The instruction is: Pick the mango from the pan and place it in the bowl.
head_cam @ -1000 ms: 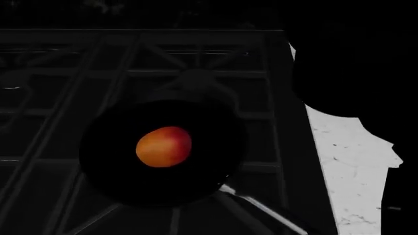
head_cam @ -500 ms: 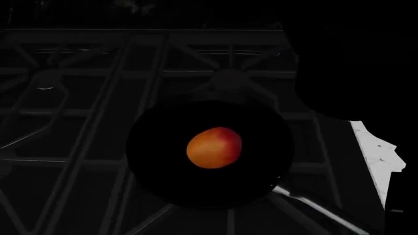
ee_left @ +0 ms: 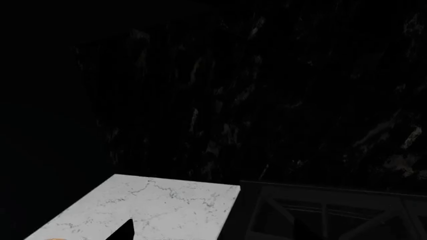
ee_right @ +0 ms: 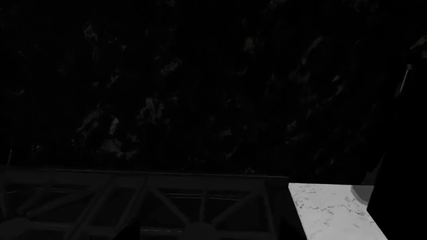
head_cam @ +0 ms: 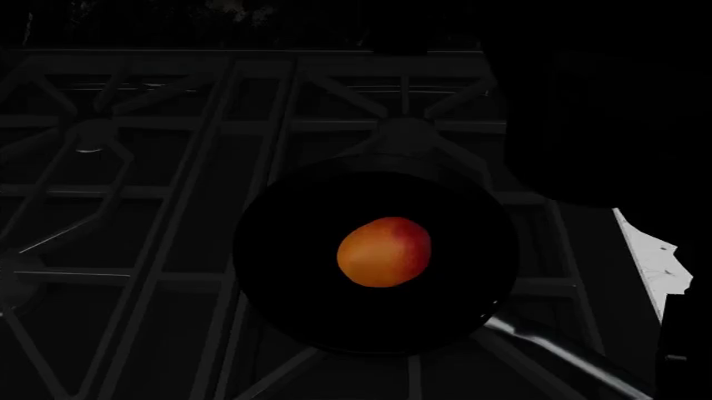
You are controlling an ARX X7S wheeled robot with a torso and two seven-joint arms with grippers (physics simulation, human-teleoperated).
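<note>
Head view: mango point(head_cam: 384, 252) lies at centre of pan point(head_cam: 375, 260), red blush on side toward the worktop strip. Pan sits on dark hob grate point(head_cam: 167, 200); handle point(head_cam: 556, 350) runs toward hob's near right corner. White marble worktop point(head_cam: 656, 262) shows past hob's right edge. Scene very dim; gripper fingertips seen at the bottom of both wrist views, apart with nothing between them. Wrist views: worktop corners point(ee_left: 160, 205) point(ee_right: 333, 210) beside grate, dark wall behind.

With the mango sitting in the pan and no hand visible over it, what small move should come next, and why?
Probably bring one hand over the stove toward the mango, opened. The fruit lies untouched near the middle of the pan, no hand appears in the head view, and both wrist views show mostly dark wall, grate and countertop.
</note>
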